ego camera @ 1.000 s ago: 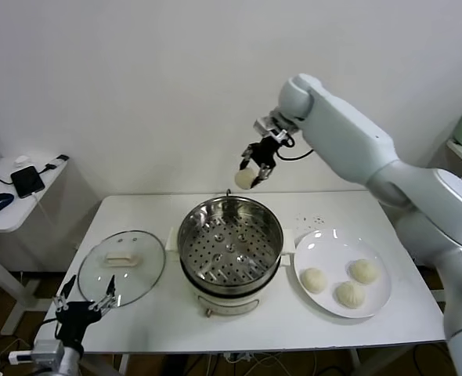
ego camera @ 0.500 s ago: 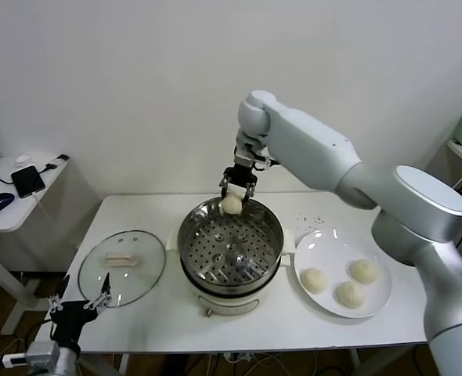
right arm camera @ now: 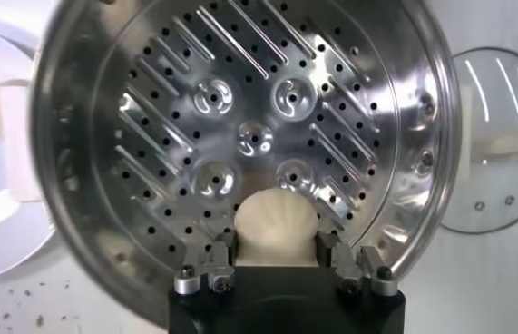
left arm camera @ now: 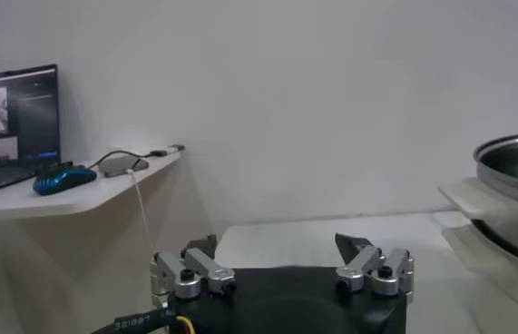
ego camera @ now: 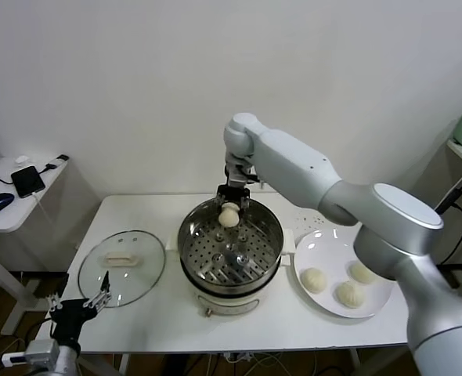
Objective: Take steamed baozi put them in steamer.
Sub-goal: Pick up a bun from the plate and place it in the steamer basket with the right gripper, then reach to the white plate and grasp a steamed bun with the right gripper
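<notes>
My right gripper is shut on a cream-white baozi and holds it over the far part of the steel steamer. In the right wrist view the baozi sits between the fingers, above the steamer's perforated tray. Three more baozi lie on the white plate to the right of the steamer. My left gripper hangs open and empty near the table's front left edge; the left wrist view shows it with jaws spread.
A glass lid with a cream handle lies on the table left of the steamer. A side shelf at the far left holds a phone and a blue mouse. Small dark specks lie on the table behind the plate.
My right gripper has carried the baozi from high behind the steamer leftward and down to just above the far side of the steamer tray. The left arm has barely moved.
</notes>
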Robot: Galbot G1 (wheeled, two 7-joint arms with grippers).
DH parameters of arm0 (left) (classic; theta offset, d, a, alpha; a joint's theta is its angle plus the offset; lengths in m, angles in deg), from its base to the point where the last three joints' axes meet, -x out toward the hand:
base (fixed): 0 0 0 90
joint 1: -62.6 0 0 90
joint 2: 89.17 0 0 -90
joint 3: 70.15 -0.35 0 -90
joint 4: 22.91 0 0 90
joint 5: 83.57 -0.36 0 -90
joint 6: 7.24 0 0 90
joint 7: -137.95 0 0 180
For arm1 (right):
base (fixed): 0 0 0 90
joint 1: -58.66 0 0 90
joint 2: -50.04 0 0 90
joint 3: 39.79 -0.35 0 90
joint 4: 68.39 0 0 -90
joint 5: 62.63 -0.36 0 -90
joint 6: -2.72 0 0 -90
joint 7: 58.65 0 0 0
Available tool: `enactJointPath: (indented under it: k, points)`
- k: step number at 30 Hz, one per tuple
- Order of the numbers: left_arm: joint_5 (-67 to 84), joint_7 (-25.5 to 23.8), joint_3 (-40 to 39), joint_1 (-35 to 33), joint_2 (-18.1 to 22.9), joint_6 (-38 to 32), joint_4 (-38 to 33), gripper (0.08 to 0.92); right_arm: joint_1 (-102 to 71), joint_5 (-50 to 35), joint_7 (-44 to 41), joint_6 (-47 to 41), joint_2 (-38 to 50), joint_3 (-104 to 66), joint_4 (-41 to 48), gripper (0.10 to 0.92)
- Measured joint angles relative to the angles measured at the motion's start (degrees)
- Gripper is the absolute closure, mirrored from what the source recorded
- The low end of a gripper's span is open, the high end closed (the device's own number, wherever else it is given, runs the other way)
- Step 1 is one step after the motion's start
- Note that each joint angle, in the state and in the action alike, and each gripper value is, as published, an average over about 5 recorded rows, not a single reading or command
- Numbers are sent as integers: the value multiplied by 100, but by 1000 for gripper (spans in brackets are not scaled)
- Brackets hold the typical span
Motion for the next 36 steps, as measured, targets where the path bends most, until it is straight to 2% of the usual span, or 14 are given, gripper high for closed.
enactJointPath:
  k: [10, 16, 20, 29, 32, 36]
  points:
    - [2, 3, -30, 63, 0, 19, 42, 177, -249, 784, 516, -1, -82, -265, 169, 436]
    - [5, -9, -35, 67, 0, 45, 43, 177, -254, 805, 562, -2, -49, -271, 142, 290]
    - [4, -14, -44, 69, 0, 55, 42, 177, -191, 602, 337, -2, 4, -258, 30, 214]
    - [-3, -33, -105, 64, -11, 95, 1, 177, 230, -230, -287, -153, 457, -170, -632, 202]
    - [-1, -53, -133, 66, -27, 114, -21, 177, 440, -608, -369, -574, 784, -88, -981, 203]
    - [7, -86, -178, 81, -50, 141, -43, 177, 693, -1189, -380, -1586, 1351, 51, -1496, 203]
